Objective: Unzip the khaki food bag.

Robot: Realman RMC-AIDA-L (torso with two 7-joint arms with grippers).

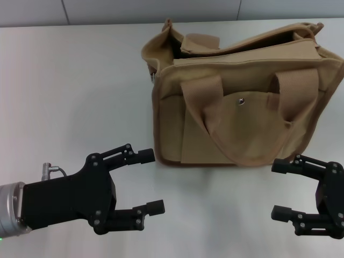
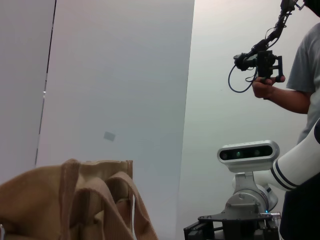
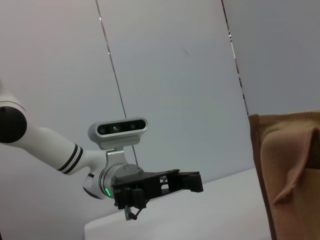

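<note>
- No readable text, brand, number or sign anywhere.
- Khaki food bag (image 1: 242,102): plain canvas, bare metal snap (image 1: 242,100), no lettering.
- Left gripper (image 1: 152,181) and right gripper (image 1: 280,189): black housings, no markings legible.
- Small pale patch (image 2: 109,136) on the wall in the left wrist view: blank, nothing legible.

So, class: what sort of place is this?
Probably a robot lab or test room: a bare white table holding one tan bag, plain wall panels, and a person holding up a control rig.
</note>
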